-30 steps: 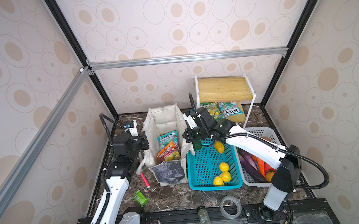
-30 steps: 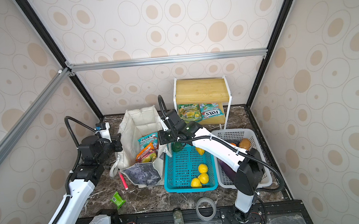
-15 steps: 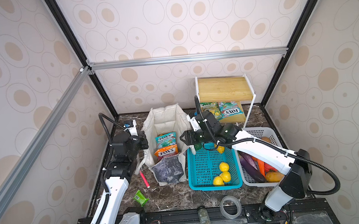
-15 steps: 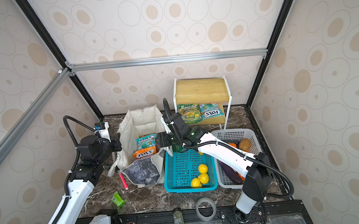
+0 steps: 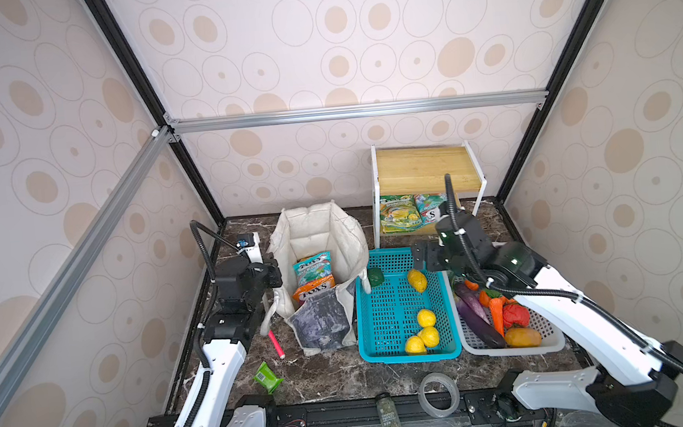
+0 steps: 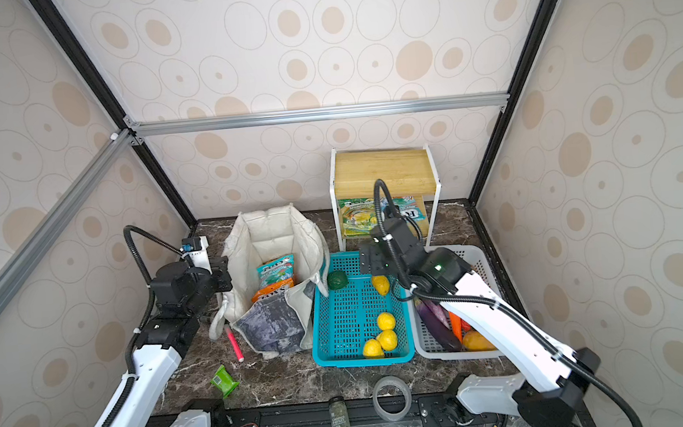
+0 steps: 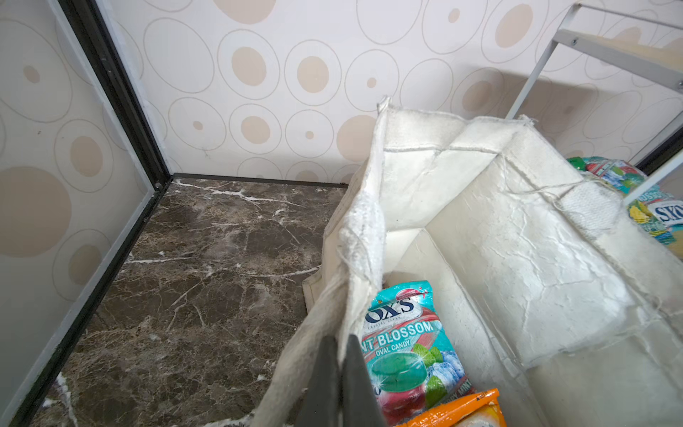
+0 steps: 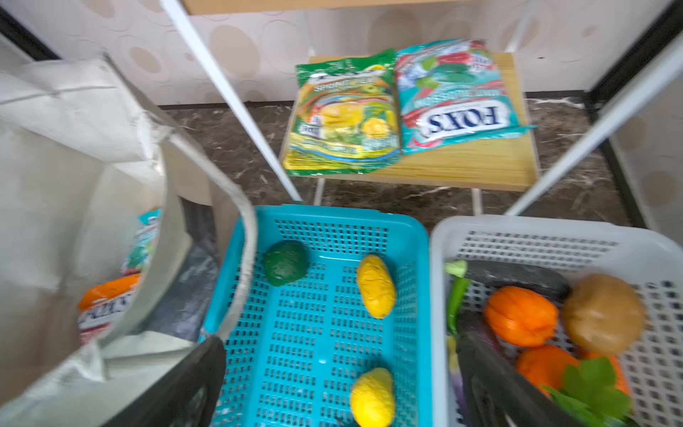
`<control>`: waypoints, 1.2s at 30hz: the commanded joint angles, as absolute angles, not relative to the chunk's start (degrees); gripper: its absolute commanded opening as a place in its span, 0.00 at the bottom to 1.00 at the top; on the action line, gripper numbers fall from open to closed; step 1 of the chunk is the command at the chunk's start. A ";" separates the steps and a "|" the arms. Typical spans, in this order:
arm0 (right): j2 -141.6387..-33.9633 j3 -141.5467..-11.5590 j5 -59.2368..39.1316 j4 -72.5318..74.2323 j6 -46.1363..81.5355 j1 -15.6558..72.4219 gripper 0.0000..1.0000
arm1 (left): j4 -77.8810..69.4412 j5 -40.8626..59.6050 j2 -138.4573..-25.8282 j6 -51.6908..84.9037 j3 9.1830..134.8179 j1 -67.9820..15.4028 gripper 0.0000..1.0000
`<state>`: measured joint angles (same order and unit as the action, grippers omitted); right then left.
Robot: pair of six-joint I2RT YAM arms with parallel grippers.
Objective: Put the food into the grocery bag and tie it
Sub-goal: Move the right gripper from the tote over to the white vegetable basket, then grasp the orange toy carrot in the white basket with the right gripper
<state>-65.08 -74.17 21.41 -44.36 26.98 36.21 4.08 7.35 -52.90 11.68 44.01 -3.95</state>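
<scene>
You get bright, even light, soft shadows. Right wrist view smeared by blur; top views bow at edges.

The teal packet (image 7: 404, 332) reads "OX'S" and "NT BLOSSOM OVAL CANDY" (first letters hidden). The orange packet (image 5: 315, 291) and the shelf packet (image 8: 458, 100) read "FOX'S".

Your right wrist view's smeared: the orange packet (image 8: 107, 299) down in the grocery bag (image 8: 55, 166) won't read. In a top view, your right arm (image 5: 458, 238) covers part of the shelf packet (image 5: 426, 205). The jar (image 5: 389, 417) label's too small to make out.
</scene>
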 commanded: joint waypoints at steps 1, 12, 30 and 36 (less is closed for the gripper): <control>-58.33 -65.91 16.24 -43.18 23.78 29.16 1.00 | 2.38 7.68 -51.67 10.25 44.12 -3.76 0.00; -59.49 -47.79 3.01 -40.30 22.69 8.09 0.86 | 2.21 8.43 -52.11 10.59 44.07 -3.76 0.00; -48.84 -42.85 7.65 -39.08 26.52 4.72 0.76 | 1.98 9.66 -53.00 11.16 44.02 -3.72 0.00; -53.84 -43.35 16.73 -44.56 28.55 4.70 0.73 | 1.91 9.89 -52.88 11.38 43.86 -3.74 0.00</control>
<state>-50.87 -42.81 10.11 -39.62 26.98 4.86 3.46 8.88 -53.06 11.70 43.62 -3.90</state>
